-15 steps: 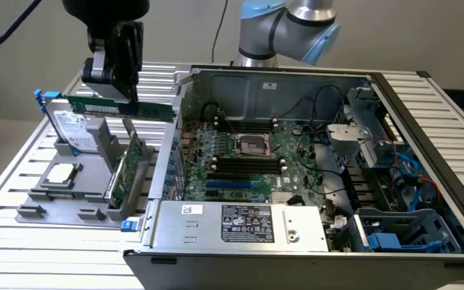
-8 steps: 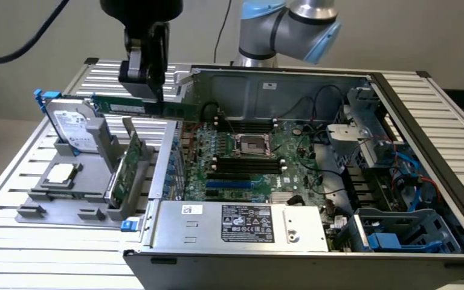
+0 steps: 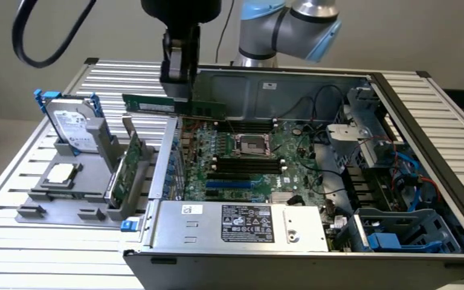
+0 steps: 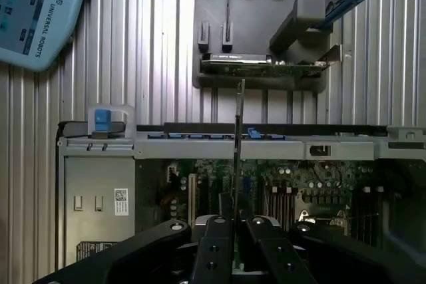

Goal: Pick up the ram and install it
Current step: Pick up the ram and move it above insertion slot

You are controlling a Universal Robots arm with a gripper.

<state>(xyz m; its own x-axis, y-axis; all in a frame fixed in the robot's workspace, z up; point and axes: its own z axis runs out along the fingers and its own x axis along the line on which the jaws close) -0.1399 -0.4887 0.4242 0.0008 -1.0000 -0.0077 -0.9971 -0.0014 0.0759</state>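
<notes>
Gripping the ram (image 3: 208,110) near its middle, the end effector (image 3: 177,96) is closed on the stick. It holds the stick level in the upper centre-left of the exterior view, apparently above the far corner of the computer case (image 3: 425,181). In the wrist view the ram (image 4: 237,131) stands edge-on between the end effector's (image 4: 234,221) fingers.

Hazards, largest item first:
- Computer case: one end of the stick overhangs the side wall and could strike the rim on the way down.
- Motherboard (image 3: 296,175): the black memory slots (image 3: 248,163) lie just beside the CPU socket (image 3: 252,144). A tilted or offset stick could jam or press on neighbouring parts.
- Ram: the grip covers a short section, so a knock could twist the stick.

Counts:
- one worktop (image 3: 55,254)
- one case
- one motherboard
- one power supply (image 3: 240,223)
- one grey fixture (image 3: 63,205)
- one hard drive (image 3: 75,130)
- one expansion card (image 3: 127,172)
- two ram sticks
- one loose processor (image 3: 61,175)
- memory slots: several, exact number unclear
</notes>
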